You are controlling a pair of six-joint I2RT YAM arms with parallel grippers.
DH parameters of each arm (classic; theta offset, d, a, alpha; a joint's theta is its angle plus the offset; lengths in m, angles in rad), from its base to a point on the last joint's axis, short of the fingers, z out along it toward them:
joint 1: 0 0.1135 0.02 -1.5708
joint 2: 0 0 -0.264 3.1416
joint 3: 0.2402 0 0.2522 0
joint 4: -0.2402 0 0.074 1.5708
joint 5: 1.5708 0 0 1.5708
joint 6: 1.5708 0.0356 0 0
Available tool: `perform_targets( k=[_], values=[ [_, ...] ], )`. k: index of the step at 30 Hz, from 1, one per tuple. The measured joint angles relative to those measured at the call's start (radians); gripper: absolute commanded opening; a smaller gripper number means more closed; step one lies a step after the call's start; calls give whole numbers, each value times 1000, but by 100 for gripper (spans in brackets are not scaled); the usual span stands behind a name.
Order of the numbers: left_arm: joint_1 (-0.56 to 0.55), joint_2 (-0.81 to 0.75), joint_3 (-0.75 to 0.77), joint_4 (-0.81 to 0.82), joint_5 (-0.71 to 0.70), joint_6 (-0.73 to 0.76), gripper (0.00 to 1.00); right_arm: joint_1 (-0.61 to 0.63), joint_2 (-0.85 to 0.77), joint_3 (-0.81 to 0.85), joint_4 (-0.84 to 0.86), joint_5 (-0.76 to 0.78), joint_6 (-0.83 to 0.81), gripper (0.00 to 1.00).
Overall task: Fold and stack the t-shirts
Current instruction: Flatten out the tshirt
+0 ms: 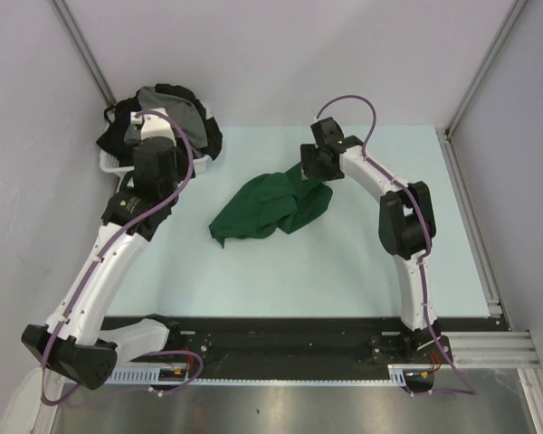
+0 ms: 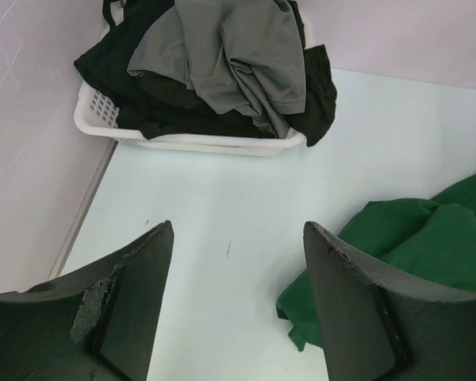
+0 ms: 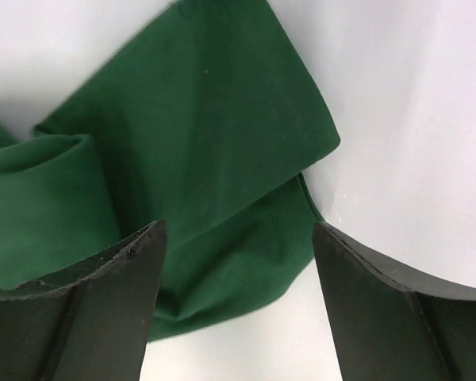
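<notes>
Pale table [image 1: 344, 271] with grey walls on three sides is what I see from the top camera. Left arm [image 1: 100, 271] reaches up the left side toward the far-left corner. Right arm [image 1: 407, 226] bends in from the right toward mid-table.

Dark green t-shirt [image 1: 267, 206] lies crumpled near the centre of the table, unfolded and bunched into loose folds.

White basket [image 2: 198, 143] sits in the far-left corner against the wall. Grey t-shirt [image 2: 238, 48] is heaped on top. Black t-shirts [image 2: 111, 71] lie under it and spill over the rim on both sides. I can't count the black ones.

Right gripper [image 3: 238, 230] is above the right edge of the green shirt, jaws spread wide. Cloth shows below and between the fingers [image 3: 111, 302], and nothing is pinched.

Left gripper [image 2: 236, 238] is also spread and holds nothing. It's over bare table between the basket and the green shirt, and the shirt's edge lies just beside the right-hand finger in that wrist view.
</notes>
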Motion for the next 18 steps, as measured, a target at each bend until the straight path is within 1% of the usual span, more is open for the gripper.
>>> perform_targets(
  k=[5,18],
  values=[
    [-2,-12,0,-18,-1,10,72,-11,58,2,2,-4,10,79],
    [-4,-59,0,-58,-8,18,72,-69,106,57,24,-4,10,78]
  ],
)
